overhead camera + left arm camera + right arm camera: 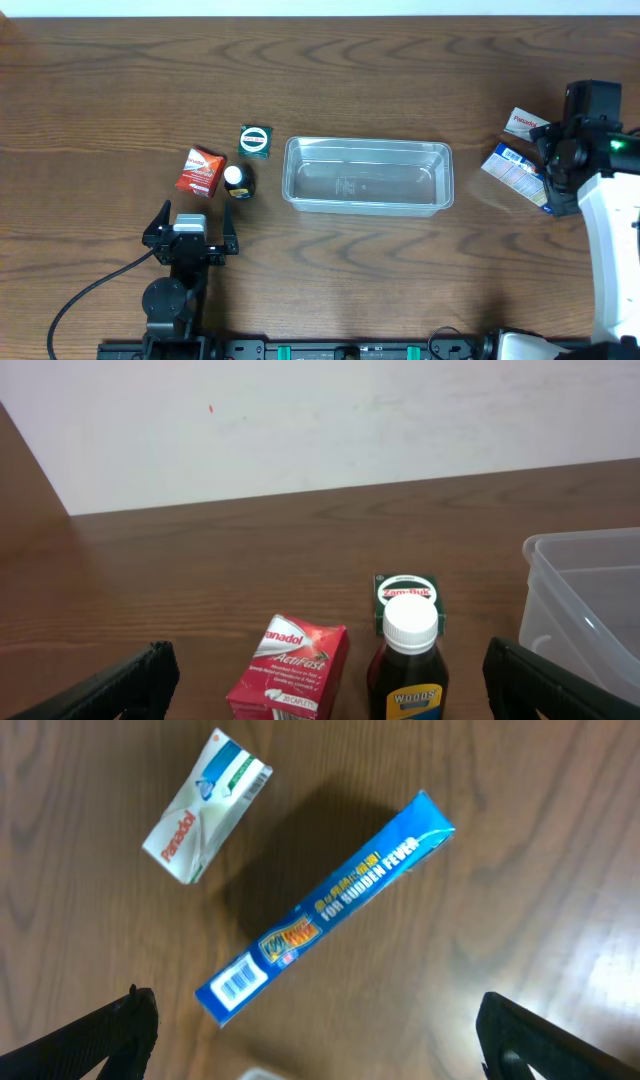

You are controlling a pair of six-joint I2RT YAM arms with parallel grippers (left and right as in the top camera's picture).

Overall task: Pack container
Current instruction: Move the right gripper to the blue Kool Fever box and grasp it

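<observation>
The clear plastic container (pixel 366 144) stands empty at the table's middle; its corner shows in the left wrist view (pixel 590 595). Left of it are a red Panadol ActiFast box (pixel 200 171) (pixel 290 670), a green Zam-Buk box (pixel 256 140) (pixel 407 595) and a dark Woods bottle with a white cap (pixel 237 180) (pixel 408 675). My left gripper (pixel 190 230) (pixel 330 678) is open and empty, just in front of the red box and bottle. My right gripper (pixel 555 160) (pixel 315 1030) is open and empty, above a blue box (pixel 512 168) (pixel 325 910) beside a white Panadol box (pixel 524 123) (pixel 205 805).
The wooden table (pixel 330 70) runs to a white wall at the back. The right arm's white body (pixel 615 250) stands over the table's right edge. The left arm's cable (pixel 85 295) trails to the front left.
</observation>
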